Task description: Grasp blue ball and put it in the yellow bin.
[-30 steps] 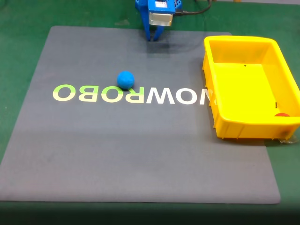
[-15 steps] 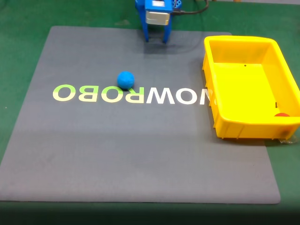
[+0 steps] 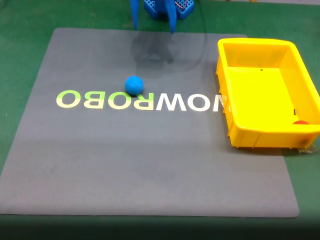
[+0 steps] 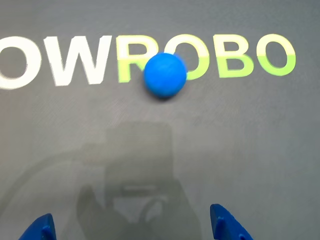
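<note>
pincer [image 4: 132, 227] spread wide, empty, sized for the grab | blue ball [image 4: 165, 74] ahead, centred | yellow bin [image 3: 260, 135] off aside

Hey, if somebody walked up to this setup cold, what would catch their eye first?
Probably the yellow bin at the right edge of the grey mat in the fixed view, with a small red ball in its near corner. Next, the blue ball lying on the mat's big ROBO lettering. The blue gripper hangs at the mat's far edge, fingers spread wide, with the ball ahead of it in the wrist view.
</note>
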{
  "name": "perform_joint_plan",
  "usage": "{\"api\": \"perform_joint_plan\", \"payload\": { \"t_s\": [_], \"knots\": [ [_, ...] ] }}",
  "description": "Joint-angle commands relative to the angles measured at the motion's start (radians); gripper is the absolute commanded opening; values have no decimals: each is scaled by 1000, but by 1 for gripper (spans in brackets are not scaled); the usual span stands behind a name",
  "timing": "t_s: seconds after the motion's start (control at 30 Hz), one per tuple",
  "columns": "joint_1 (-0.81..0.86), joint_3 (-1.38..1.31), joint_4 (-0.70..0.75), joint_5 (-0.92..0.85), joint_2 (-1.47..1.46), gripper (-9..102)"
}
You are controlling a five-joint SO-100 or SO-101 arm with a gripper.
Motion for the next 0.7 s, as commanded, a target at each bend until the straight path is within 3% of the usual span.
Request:
{"api": "perform_joint_plan", "payload": {
  "t_s": [0.0, 0.37, 0.67],
  "knots": [
    [35, -163, -80, -2, -189, 35],
    [83, -397, -218, -44, -581, 36],
    [72, -538, -238, -31, -792, 36]
  ]
}}
